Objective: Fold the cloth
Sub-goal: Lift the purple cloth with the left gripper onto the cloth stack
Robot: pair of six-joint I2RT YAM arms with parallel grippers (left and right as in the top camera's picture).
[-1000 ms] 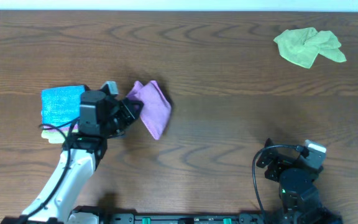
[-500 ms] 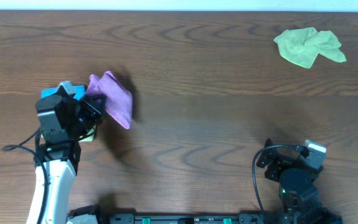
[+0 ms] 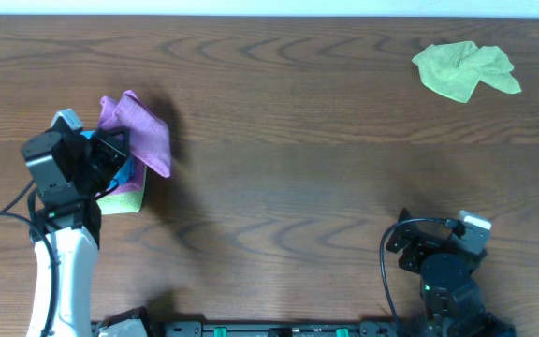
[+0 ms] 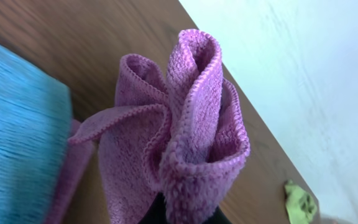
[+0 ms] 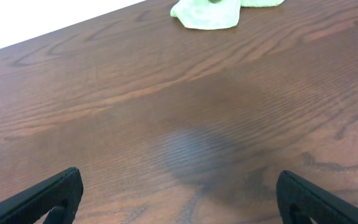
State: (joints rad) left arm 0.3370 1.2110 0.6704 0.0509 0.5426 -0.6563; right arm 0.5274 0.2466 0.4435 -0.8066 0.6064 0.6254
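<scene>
Close to us, our right end effector [image 5: 179, 190] is wide apart and empty, well away from the cloth [image 3: 140, 139]. Farther out, our left end effector [image 3: 115, 152] pinches the bunched cloth just ahead of it, by the blue cloth [image 4: 17, 124], so that arm is nearer

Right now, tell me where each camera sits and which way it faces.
Overhead: above the table, looking straight down; the left gripper holding the purple cloth and the right arm show.
Left wrist: behind the left gripper, looking at the bunched purple cloth beside the blue cloth.
Right wrist: low over the table, facing its far edge; the open right gripper shows.
Shared: the lime-green cloth appears in all three.
</scene>
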